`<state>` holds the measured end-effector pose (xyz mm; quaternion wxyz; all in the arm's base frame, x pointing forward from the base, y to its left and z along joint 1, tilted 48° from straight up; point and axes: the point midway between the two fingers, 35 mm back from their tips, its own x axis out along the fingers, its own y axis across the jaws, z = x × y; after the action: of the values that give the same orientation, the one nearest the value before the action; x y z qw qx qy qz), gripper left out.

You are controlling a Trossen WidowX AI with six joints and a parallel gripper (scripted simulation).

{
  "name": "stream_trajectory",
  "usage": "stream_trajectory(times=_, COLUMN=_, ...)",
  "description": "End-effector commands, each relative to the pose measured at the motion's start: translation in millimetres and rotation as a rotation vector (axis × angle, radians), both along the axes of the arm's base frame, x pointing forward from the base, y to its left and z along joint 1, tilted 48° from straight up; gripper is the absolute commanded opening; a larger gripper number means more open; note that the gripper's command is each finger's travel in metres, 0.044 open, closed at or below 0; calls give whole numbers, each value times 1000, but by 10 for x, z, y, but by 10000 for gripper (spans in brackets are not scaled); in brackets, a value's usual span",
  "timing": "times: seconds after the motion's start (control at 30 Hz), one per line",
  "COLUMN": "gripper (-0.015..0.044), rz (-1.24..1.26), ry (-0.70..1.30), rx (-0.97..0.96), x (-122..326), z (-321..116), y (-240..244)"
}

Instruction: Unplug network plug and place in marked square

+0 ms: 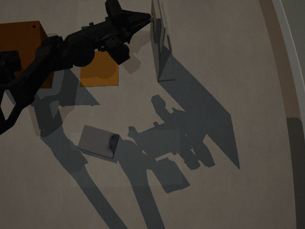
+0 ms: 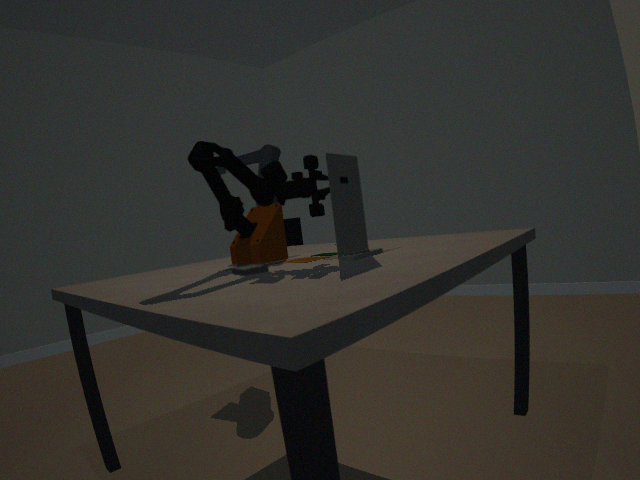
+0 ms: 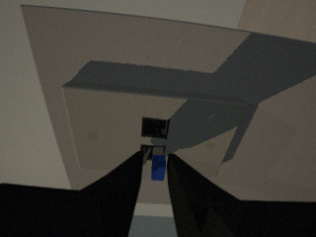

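Note:
The upright panel [image 1: 154, 46] [image 2: 348, 217] [image 3: 49, 39] carries a raised socket block [image 3: 111, 111]. The blue end of the plug [image 1: 148, 20] [image 3: 158, 169] sticks out at the lower of two dark openings. My gripper [image 1: 149, 18] [image 2: 328, 184] [image 3: 155, 158] is right at the panel face, its fingers partly open on either side of the plug. In the wrist view a gap shows left of the plug and a narrower one to its right. The thin tab cannot be made out clearly. An orange square [image 1: 103, 80] [image 2: 306, 259] and a green square [image 1: 85, 27] [image 2: 324, 254] lie on the table.
The orange arm base [image 1: 22, 39] [image 2: 268, 237] stands left of the squares. A flat grey block [image 1: 97, 140] lies on the table, nearer the bottom of the top view. A dark box [image 2: 293, 231] stands behind the base. Shadows of arm and panel cross the table.

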<state>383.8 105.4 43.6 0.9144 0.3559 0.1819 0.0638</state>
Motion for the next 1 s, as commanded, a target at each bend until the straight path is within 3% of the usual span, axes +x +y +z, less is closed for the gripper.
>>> stream_trajectory(times=0.0, gripper=63, rz=3, ry=1, rx=-5, x=2, z=-5, y=2)
stream_trajectory(times=0.33, gripper=0, rz=3, ry=1, rx=-5, x=2, z=-5, y=2)
stream_trajectory(times=0.97, gripper=0, rz=3, ry=1, rx=-5, x=-88, z=9, y=-12)
